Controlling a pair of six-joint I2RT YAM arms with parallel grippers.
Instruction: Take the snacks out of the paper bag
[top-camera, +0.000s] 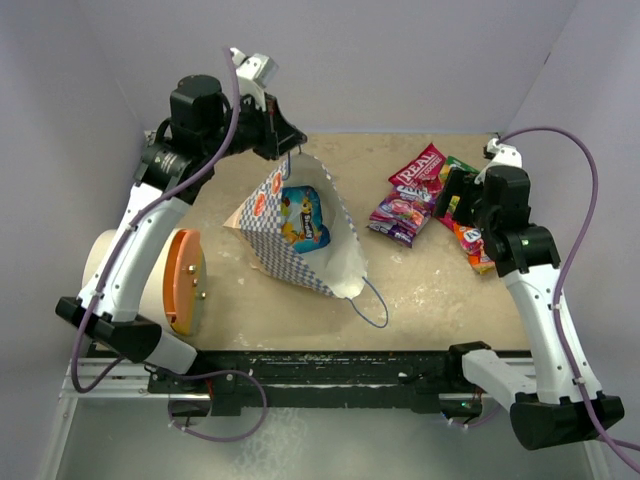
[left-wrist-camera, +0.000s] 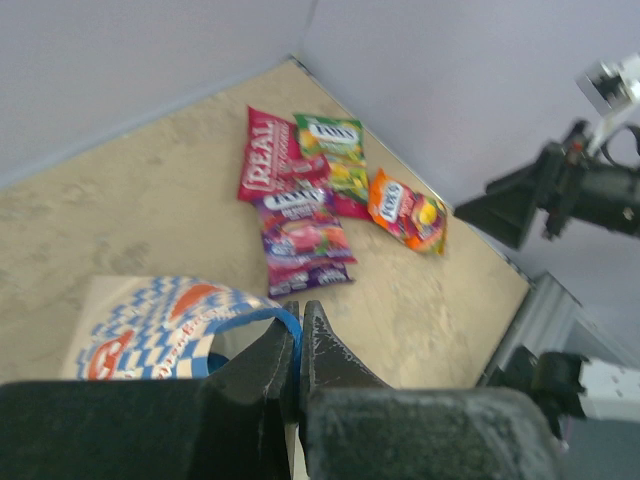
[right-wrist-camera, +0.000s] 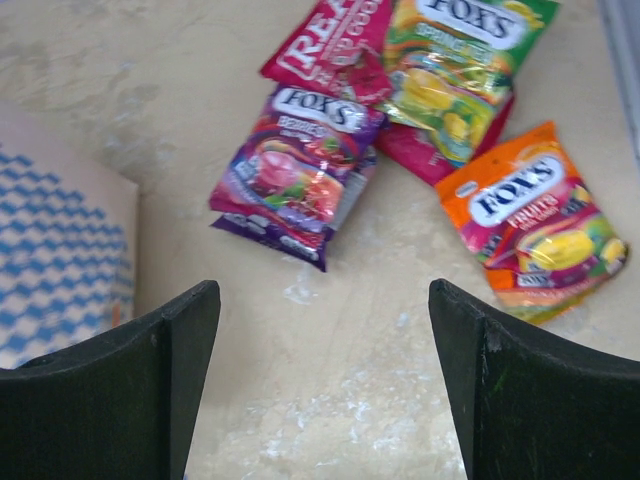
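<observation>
Top external: white cylinder (top-camera: 100, 265), orange lid (top-camera: 185, 282), left of paper bag (top-camera: 262, 215); left gripper (top-camera: 285, 150) clamps bag handle, right gripper (right-wrist-camera: 322, 292) wide, empty; speckled beige table (top-camera: 430, 290), pale grey walls (top-camera: 400, 60)

a white cylinder (top-camera: 103, 262) is lying on its side at the left edge of the table (top-camera: 430, 300), its orange lid (top-camera: 185, 281) facing right toward the middle. the lid is showing a couple of small pale spots (too small to tell what they are). the table's beige, mottled top is carrying pale powdery smears near its front edge. plain pale lilac walls (top-camera: 400, 60) are closing in the back and both sides, meeting the tabletop at its far edge. a black rail (top-camera: 330, 365) is running along the near edge, with a silvery metal frame (top-camera: 100, 385) sitting just below it.
</observation>
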